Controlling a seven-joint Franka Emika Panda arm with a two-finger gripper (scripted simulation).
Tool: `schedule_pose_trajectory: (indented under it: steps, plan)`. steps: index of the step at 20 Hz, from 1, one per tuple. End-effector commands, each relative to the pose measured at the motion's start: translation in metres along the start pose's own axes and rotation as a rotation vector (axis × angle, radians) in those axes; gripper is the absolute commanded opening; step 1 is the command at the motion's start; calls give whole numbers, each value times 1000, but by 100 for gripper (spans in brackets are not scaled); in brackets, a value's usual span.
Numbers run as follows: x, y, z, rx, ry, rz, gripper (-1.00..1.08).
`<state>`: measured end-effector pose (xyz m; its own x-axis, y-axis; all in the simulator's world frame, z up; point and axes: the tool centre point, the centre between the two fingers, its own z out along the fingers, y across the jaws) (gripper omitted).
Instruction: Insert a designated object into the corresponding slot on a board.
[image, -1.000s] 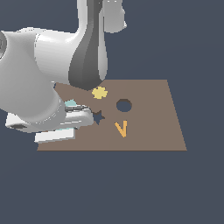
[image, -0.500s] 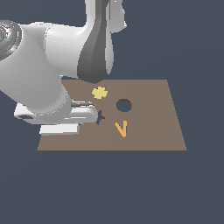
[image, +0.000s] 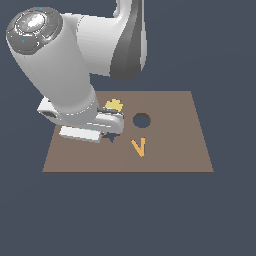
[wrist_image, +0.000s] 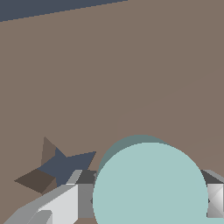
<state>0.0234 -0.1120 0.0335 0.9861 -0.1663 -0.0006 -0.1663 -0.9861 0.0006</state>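
Pale teal disc (wrist_image: 150, 186) clamped between the gripper (wrist_image: 146, 199) fingers.
It sits low over the board (image: 170, 155), star cutout (wrist_image: 57, 168) at its 9 o'clock (round slot (image: 142, 120) lies at the arm's 3 o'clock).

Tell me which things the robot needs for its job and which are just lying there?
Needed: pale teal disc, seen between the gripper fingers; round dark hole; brown board.

Just lying there: yellow cross-like shape, orange V shape, dark star-shaped cutout.

Bulky glossy white-and-grey arm (image: 75, 65)
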Motion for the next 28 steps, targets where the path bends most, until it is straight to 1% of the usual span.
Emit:
schedule_pose_trajectory:
  steps: [1,8,14,21,28]
  plan:
    - [-12,-11,-1,0,1,67,-100]
    - [-42,-49,-3,1,0,274,-100]
    - [-59,-84,-5,1,0,436,-100]
    - [-68,-117,-6,1,0,578,-100]
    - [-71,-139,-7,1,-1,670,-100]
